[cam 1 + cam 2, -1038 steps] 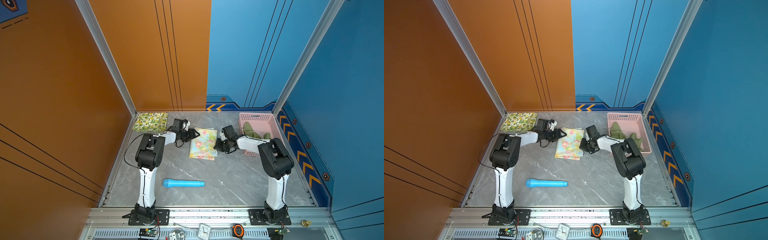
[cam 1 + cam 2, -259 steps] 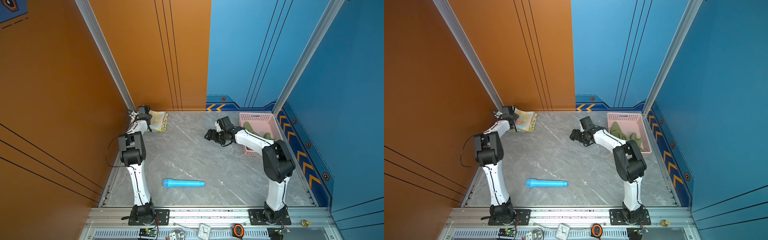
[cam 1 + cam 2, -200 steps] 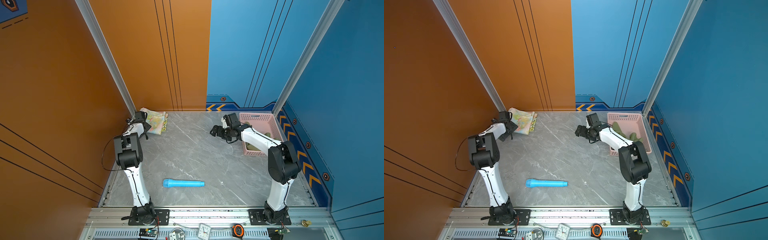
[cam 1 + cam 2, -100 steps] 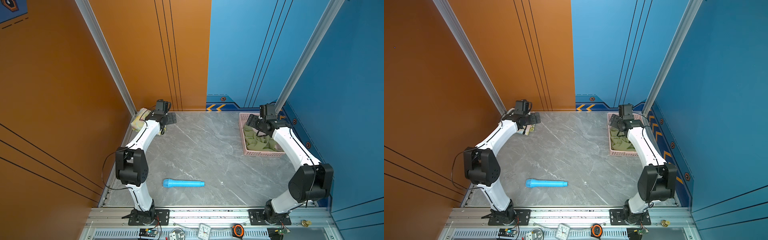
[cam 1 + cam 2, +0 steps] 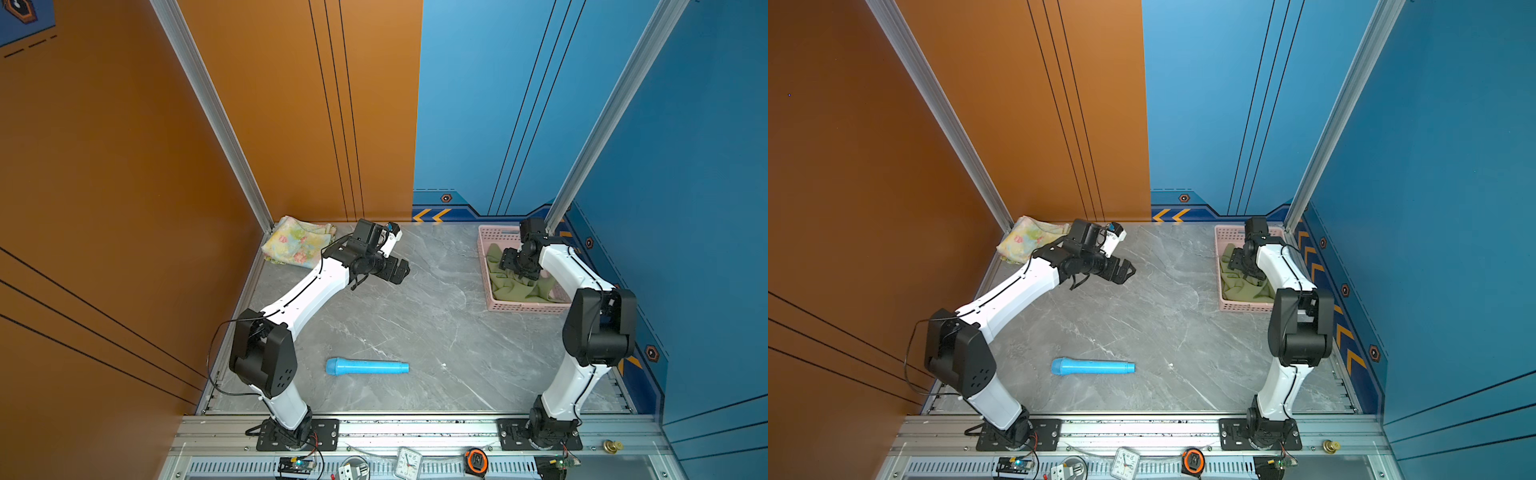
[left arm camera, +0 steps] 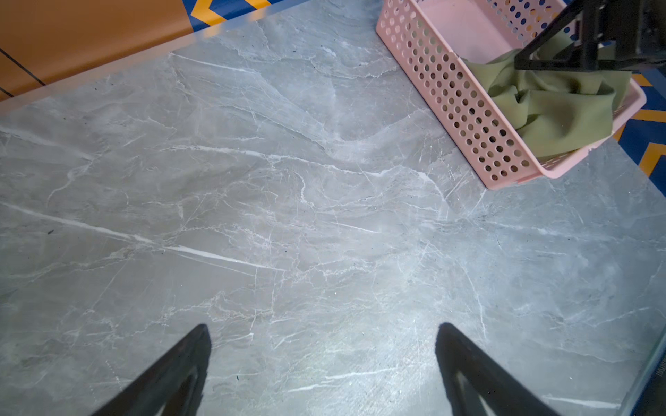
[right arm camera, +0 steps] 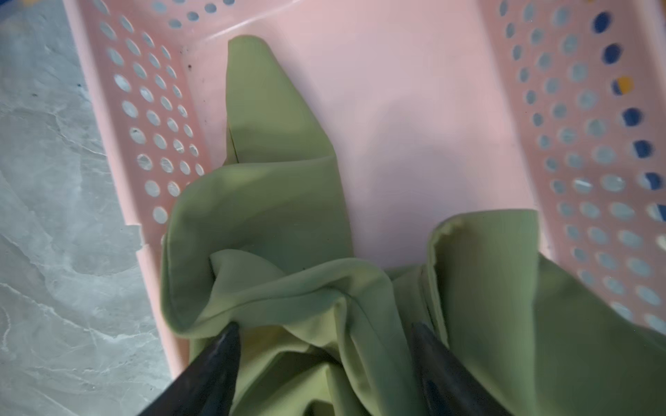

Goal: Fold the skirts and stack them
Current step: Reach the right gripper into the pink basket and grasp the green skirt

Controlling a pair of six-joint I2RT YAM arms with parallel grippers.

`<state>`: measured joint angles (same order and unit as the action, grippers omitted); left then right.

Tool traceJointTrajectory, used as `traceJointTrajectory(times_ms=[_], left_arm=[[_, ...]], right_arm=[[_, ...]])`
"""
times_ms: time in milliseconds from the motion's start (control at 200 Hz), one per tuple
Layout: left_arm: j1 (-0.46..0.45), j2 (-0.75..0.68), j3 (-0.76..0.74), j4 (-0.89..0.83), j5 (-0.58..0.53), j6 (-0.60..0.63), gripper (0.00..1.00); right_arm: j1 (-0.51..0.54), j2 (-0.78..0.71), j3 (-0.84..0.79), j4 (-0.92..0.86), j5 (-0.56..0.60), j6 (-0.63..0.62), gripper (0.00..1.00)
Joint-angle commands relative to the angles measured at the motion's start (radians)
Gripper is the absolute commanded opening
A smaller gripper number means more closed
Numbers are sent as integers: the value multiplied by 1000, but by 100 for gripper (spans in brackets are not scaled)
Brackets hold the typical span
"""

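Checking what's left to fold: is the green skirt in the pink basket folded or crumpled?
Crumpled. The olive green skirt lies bunched in loose wrinkles inside the pink basket.

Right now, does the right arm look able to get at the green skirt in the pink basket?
Probably yes. The right gripper is down inside the pink basket, its jaws apart over a fold of the green skirt. Nothing lies on the cloth, and the left gripper is away over the table.
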<state>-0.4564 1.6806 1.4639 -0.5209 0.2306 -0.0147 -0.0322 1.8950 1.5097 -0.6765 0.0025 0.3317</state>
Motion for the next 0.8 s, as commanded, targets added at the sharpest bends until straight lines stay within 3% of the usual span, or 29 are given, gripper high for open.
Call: traceJointTrajectory(times_ms=[0,65,190,360,576,796], left_arm=[[5,-39,-10,-8,68,-4,98],[5,-38,-3,-5,68,-25,98],[10,-69,-13,-1,65,-44,98],[37,-121,-57,60,19,-111,98],[133,-133,-70,131,143,-234,98],[182,-137,-81,151,165,-265,98]], right_arm=[[2,77,74,-52,-49,-29,74],[0,133,118,-65,-42,-29,64],[-10,148,175,-83,-1,-19,0],[-15,-1,188,-87,88,0,0],[11,-216,221,-74,224,32,0],[107,-305,360,-53,309,14,0]])
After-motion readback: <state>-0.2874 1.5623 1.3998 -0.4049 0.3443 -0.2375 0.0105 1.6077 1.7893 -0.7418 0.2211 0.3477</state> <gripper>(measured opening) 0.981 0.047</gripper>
